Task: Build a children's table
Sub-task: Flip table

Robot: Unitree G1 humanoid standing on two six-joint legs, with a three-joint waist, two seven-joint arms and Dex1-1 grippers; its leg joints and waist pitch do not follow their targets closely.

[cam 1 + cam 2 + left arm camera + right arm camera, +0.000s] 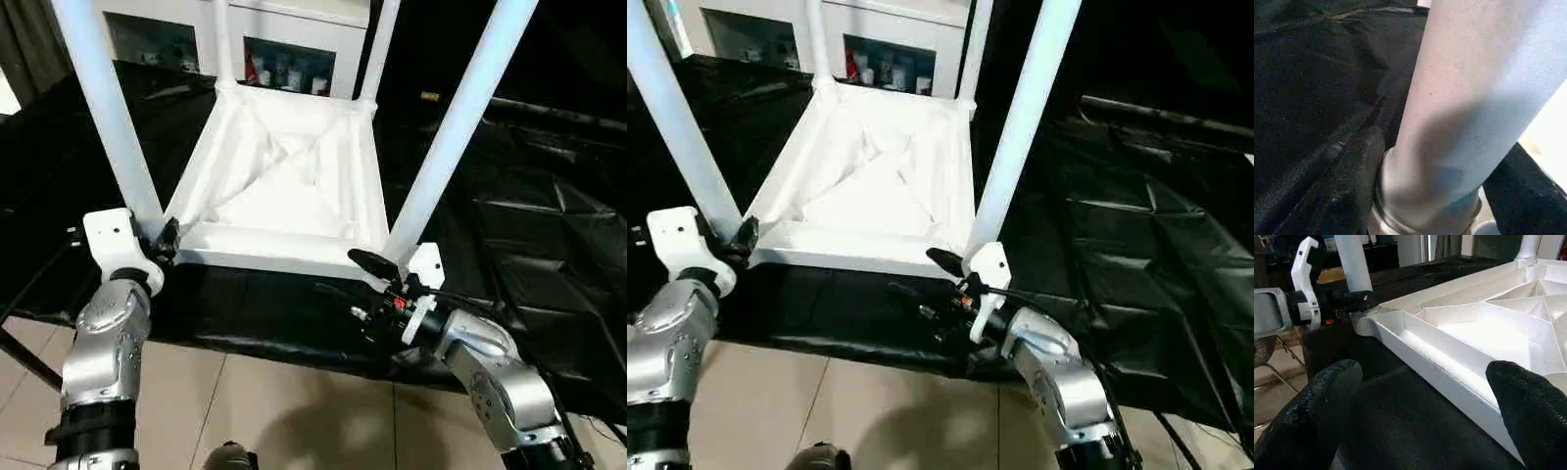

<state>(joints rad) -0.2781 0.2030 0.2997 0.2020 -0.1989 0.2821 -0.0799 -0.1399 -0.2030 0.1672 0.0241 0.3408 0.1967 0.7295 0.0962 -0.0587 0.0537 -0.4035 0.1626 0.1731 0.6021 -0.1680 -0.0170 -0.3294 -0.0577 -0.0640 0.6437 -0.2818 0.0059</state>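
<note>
Left tool [167,240] clamps the near-left leg [108,117] at its socket; right tool [1420,416] (fingers apart) faces the tabletop [284,186] rim.

— What sort of place was it?
— It looked like a lab or demo room: a work table [549,245] draped in black plastic sheeting, a tiled floor [294,411], and white shelving [284,49] holding small bottles behind.

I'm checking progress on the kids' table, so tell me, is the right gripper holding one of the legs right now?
No: the right gripper is open, its fingers spread in front of the tabletop rim with nothing between them.
</note>
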